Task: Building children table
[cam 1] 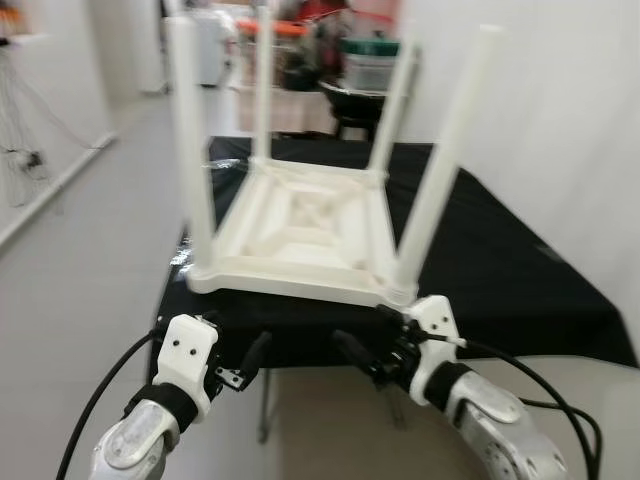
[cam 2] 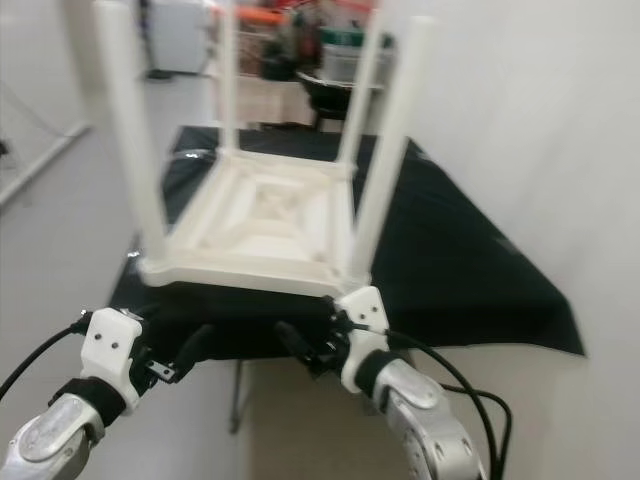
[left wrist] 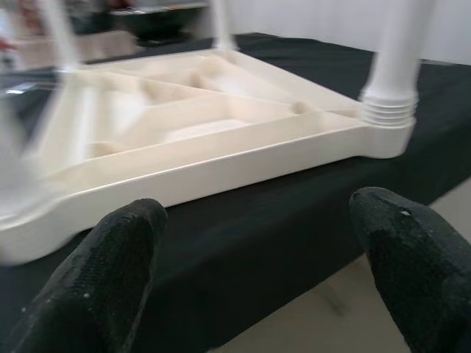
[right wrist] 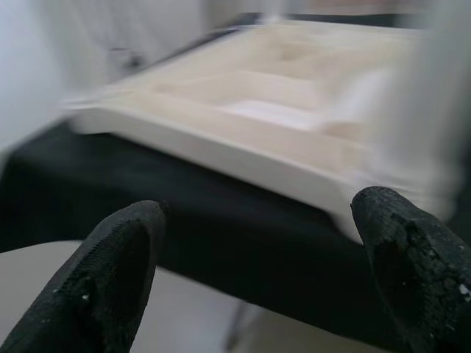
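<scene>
Table [cam 1: 300, 235] upside down on black cloth [cam 1: 500, 260], four legs fitted, both grippers waiting just off the near edge

One white children's table rests top-down at the near side of the cloth, with four legs pointing up, one per corner; the near right leg [left wrist: 394, 66] sits in its threaded socket. Left gripper [cam 1: 240, 368] and right gripper [cam 1: 365, 362] are held above and in front of the near rim, fingers spread wide, holding nothing and not touching the table. Risk, as judged: the table lies close to the cloth's front edge, so a push or lift from one side could slide it off or tip it on the tall legs. Views are blurred, so leg seating cannot be confirmed
</scene>
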`<state>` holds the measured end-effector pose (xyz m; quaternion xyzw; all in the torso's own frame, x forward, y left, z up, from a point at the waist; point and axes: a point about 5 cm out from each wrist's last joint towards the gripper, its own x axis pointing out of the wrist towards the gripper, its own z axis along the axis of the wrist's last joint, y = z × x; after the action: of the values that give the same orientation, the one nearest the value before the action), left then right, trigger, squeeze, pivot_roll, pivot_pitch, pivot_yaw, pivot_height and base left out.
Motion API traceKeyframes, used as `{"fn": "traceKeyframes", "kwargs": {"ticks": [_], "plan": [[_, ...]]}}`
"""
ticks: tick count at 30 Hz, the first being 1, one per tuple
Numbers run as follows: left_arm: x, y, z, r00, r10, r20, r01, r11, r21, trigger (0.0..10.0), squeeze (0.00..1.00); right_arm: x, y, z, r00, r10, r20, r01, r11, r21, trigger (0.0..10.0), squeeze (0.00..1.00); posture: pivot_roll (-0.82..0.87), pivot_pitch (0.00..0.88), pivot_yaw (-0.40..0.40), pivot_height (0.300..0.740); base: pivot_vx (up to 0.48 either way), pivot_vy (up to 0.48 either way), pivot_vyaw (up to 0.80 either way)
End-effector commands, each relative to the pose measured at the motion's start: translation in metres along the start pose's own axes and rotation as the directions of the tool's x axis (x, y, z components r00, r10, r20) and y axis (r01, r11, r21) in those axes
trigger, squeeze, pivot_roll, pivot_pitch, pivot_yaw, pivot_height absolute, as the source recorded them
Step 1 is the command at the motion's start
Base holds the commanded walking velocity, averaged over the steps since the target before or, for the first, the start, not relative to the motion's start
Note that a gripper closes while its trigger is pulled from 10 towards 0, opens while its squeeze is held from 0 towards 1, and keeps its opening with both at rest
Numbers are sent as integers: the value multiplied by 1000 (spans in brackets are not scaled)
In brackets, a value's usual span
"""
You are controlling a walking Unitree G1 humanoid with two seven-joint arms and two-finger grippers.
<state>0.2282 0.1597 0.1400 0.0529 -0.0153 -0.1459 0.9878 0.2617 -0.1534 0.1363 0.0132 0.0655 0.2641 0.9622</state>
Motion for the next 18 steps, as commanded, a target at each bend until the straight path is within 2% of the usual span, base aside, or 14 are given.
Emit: {"fn": "traceKeyframes", "kwargs": {"ticks": [1,11,12,14,18], "plan": [[0,0,-5,1000,10,-12,-9,1000,6,10000,0,1,-3,2,999,-28,23,28,1000,-6,10000,0,-3,0,-101,740,0,0,0],[10,3,-6,1000,-8,-9,8,1000,2,10000,0,10,-7,7,999,3,45,-1,999,-47,10000,0,3,0,-96,740,0,0,0],[10,3,-6,1000,-11,-7,11,1000,1,10000,0,10,-7,6,999,13,42,-11,999,-47,10000,0,7,0,-98,740,0,0,-800],[11,3,-6,1000,-14,-4,14,1000,2,10000,0,11,-8,4,999,20,37,-18,999,-46,10000,0,7,0,-98,740,262,0,-800],[11,3,-6,1000,-16,0,16,1000,1,10000,0,13,-7,2,999,38,31,-36,998,-42,10000,0,8,0,-97,740,281,0,0]]}}
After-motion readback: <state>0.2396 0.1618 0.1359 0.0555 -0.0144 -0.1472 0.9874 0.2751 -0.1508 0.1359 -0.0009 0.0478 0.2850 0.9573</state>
